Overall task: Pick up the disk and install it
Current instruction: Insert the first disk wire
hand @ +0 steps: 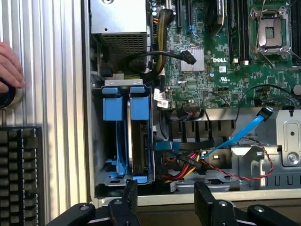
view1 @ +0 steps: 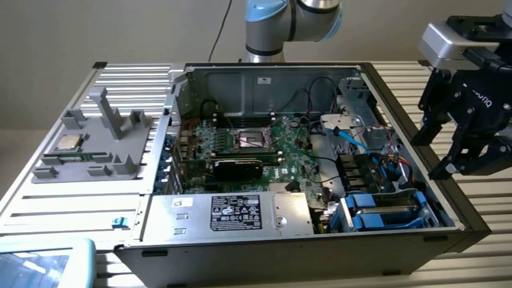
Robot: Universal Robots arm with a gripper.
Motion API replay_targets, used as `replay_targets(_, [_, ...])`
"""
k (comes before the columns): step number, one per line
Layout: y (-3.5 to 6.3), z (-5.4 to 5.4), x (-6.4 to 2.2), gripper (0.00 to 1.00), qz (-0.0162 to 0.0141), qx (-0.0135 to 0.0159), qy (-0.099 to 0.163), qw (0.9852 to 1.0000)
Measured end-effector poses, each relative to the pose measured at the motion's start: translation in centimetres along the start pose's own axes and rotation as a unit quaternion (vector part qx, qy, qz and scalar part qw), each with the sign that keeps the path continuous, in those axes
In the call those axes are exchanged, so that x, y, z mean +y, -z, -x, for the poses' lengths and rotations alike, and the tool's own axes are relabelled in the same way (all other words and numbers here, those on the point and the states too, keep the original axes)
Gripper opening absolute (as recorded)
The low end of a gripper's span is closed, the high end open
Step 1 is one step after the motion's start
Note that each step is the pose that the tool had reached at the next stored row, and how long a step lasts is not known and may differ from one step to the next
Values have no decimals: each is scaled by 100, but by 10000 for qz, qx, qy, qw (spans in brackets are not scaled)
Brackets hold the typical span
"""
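The tool (hand: 165,202) is spread wide with nothing between its fingers, whose bases are cut off. Just beyond it the disk (hand: 137,141) stands edge-on in the case's (view1: 240,255) drive cage, label hidden, beside a second blue carrier. Farther off, a hand (hand: 9,66) on the tabletop (hand: 47,70) is partly cropped.

computer case (view1: 280,259) on slatted table (view1: 488,205)

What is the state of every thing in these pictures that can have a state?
gripper: open, empty.
disk: seated on edge in the drive cage.
computer case: side open, inside exposed.
CPU socket: empty.
CPU chip: outside the case, lying on the grey tray.
blue cable: one end appears unplugged.
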State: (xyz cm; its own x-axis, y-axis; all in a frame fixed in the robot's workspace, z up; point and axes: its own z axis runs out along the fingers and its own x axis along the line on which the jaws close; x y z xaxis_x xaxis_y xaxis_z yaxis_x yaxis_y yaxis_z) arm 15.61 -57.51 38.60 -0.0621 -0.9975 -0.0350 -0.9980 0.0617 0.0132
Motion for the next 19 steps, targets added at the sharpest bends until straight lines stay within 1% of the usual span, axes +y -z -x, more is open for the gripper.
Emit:
replay_targets(1, [-16,1,-1,60,-1,0,-34,10000])
replay_targets(3, [-43,0,-2,60,-7,-5,-193,9998])
replay_targets(5, [-57,-1,-1,60,-13,-23,-330,9995])
replay_targets(6, [-59,0,0,60,-31,-35,-365,9993])
replay_targets(8, [-67,13,9,60,-81,-63,-383,9992])
replay_targets(9, [-72,23,13,60,-86,-66,-384,9992])
replay_targets(12, [-71,26,13,60,-87,-64,-383,9992])
replay_targets(14, [-83,69,15,60,-101,-65,-383,9992])
replay_targets(17, [-136,126,22,60,-103,-66,-386,9992])
replay_targets(19, [-172,138,22,60,-105,-68,-420,9990])
